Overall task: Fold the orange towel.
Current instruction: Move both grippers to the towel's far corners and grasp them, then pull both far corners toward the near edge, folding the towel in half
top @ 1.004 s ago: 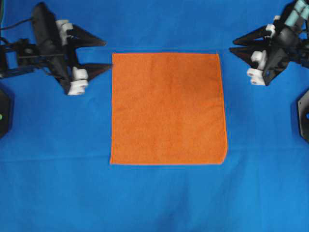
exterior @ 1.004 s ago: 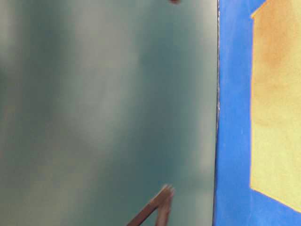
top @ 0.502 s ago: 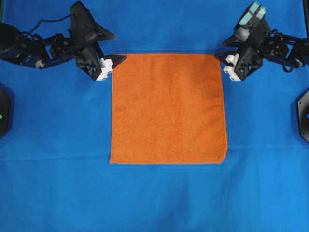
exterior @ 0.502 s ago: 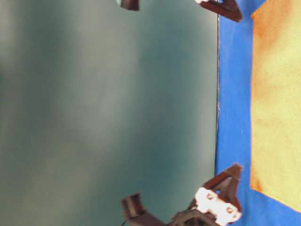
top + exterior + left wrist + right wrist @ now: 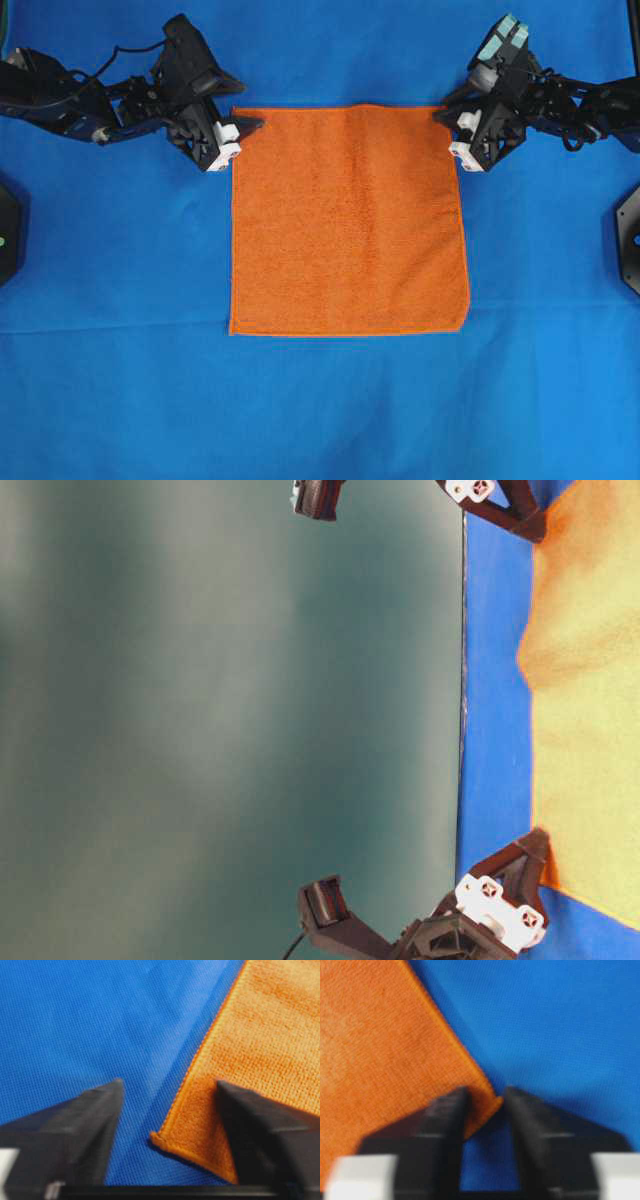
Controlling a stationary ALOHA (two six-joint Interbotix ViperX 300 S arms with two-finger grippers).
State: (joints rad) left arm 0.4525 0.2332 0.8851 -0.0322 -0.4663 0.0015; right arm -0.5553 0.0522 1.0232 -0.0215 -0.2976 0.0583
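The orange towel (image 5: 350, 220) lies flat and square on the blue cloth, and its far edge bulges up slightly. My left gripper (image 5: 245, 130) is at the towel's far left corner. In the left wrist view the left gripper (image 5: 167, 1085) is wide open, with the hemmed corner of the towel (image 5: 260, 1035) between its jaws. My right gripper (image 5: 452, 125) is at the far right corner. In the right wrist view the right gripper (image 5: 486, 1094) has its jaws closer together around the curled corner of the towel (image 5: 380, 1035), with a gap still showing.
The large blue cloth (image 5: 320, 420) covers the whole table. Black arm bases stand at the left edge (image 5: 8, 230) and the right edge (image 5: 630, 235). The table-level view shows the towel (image 5: 590, 730) and both grippers at its far edge.
Both grippers have come in from the sides and dropped onto the towel's two far corners. The towel's far edge has shifted and bulged slightly. The right jaws have narrowed.
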